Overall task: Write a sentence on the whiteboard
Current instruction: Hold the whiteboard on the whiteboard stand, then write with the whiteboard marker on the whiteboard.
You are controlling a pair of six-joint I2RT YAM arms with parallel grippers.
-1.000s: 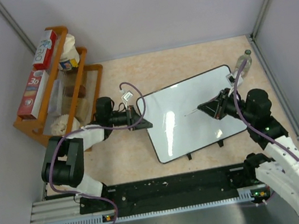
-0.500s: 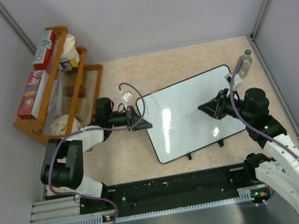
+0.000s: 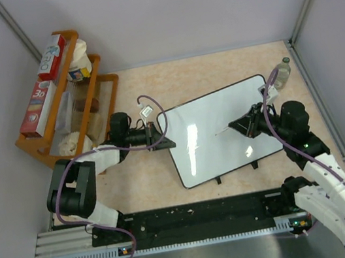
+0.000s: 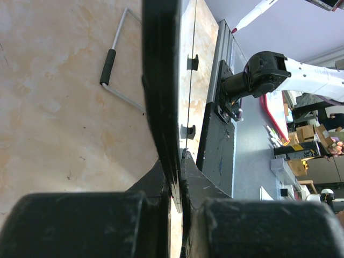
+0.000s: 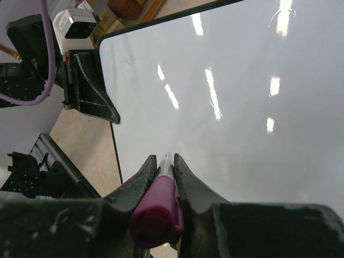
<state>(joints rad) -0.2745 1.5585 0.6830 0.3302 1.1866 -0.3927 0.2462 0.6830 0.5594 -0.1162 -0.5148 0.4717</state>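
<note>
Left gripper (image 3: pixel 158 136) is clamping the whiteboard's (image 3: pixel 220 154) left edge. Right gripper (image 3: pixel 244 123) is pinching the marker (image 5: pixel 157 209) at center frame. Nothing's showing written yet, so I'm judging it's all left to do.

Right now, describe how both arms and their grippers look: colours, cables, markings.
The left arm is mostly black with white links; the right arm is white with black joints and green lights. A purple cable loops along each. The left gripper and the right gripper are black, with tapered, scuffed fingers.
</note>
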